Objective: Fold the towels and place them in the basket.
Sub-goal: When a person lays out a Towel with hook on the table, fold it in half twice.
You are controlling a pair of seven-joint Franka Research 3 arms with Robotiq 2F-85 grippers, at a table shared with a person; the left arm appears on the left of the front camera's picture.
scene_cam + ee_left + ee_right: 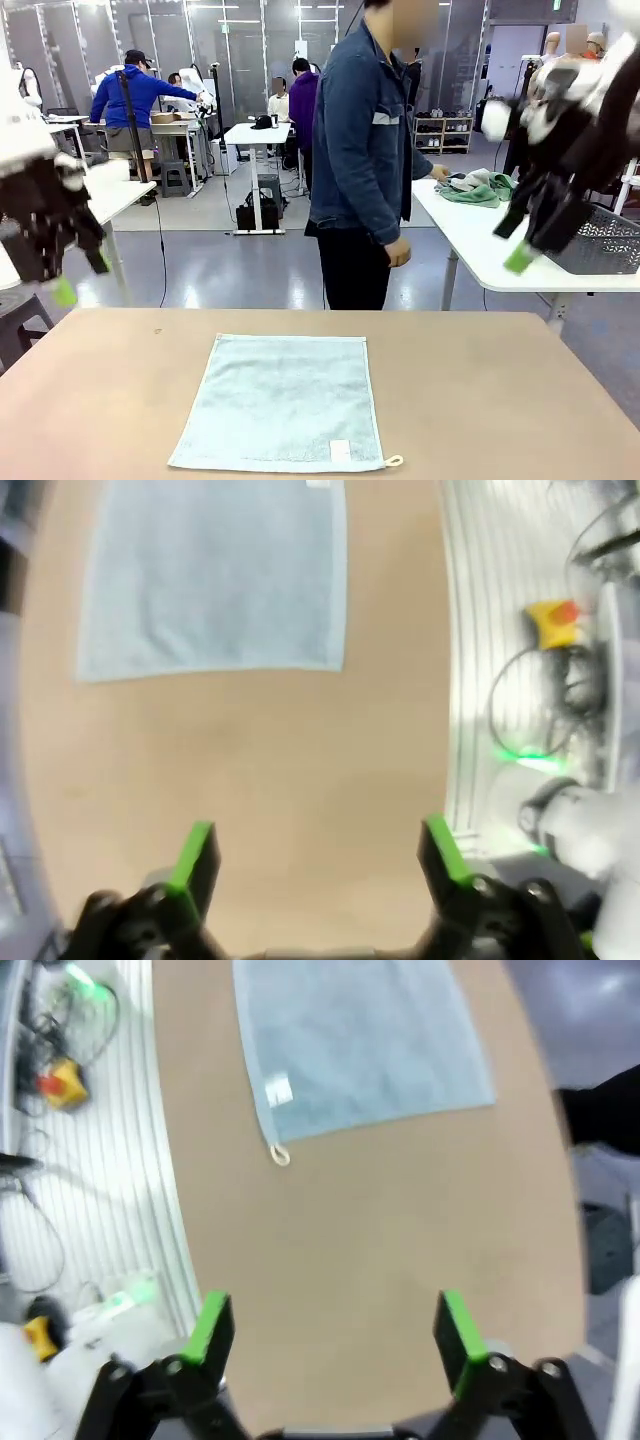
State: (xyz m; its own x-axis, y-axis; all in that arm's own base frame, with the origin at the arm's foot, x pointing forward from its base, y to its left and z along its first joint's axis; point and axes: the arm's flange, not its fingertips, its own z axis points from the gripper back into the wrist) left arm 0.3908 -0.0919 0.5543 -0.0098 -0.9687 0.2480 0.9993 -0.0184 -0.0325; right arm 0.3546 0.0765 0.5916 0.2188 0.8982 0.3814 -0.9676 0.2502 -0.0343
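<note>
As I judge it, none of the job is done yet. The light blue towel (280, 400) lies spread flat and unfolded on the table (500, 400) in front of me. Its white label and corner loop (394, 461) are at the near edge, toward my right. My left gripper (85, 275) hangs above the table's left side with its jaws wide apart and nothing between them. My right gripper (522, 240) is raised on the right, equally released and empty. Neither touches the towel.

The green towel (472, 190) sits crumpled on the white side table (470, 240) beyond, with the person's hand (440, 172) at it. The basket (610, 245) stands on that same side table, partly behind my right arm, and I cannot tell whether anything is in it. What is left: fold the towels and put them in the basket.
</note>
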